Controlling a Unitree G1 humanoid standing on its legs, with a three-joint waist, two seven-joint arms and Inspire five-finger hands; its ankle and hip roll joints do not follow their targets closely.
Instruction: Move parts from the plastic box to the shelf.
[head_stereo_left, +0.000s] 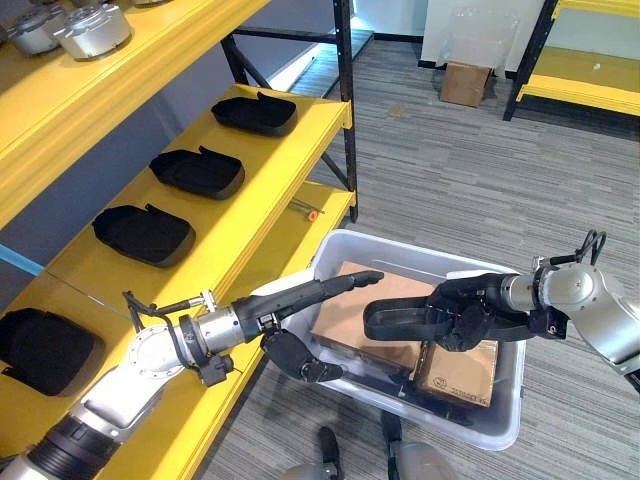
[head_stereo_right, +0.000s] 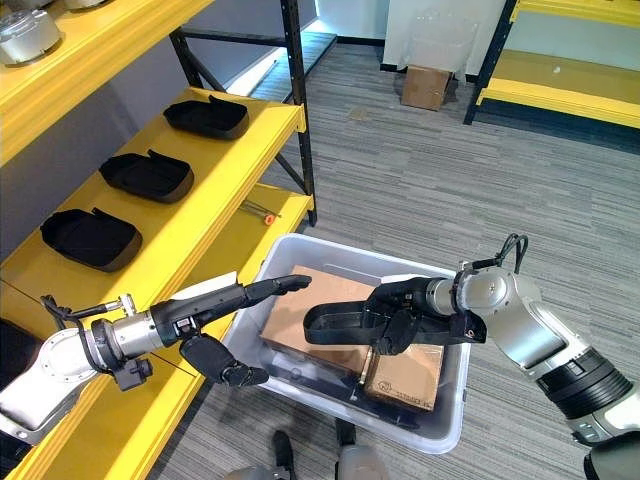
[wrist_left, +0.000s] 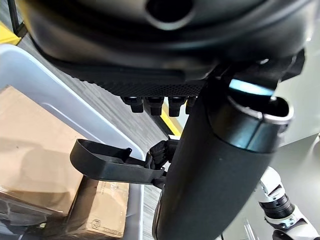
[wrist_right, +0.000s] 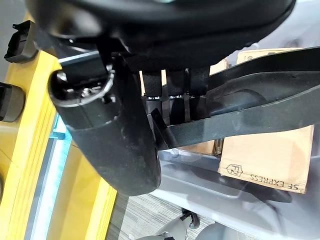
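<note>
right hand fingers curled round a black part, held above the cardboard boxes in the clear plastic box on the floor. left hand open, fingers straight, reaching over the box's near rim, holding nothing. four black parts lie spaced along the yellow shelf. carton print unread.
</note>
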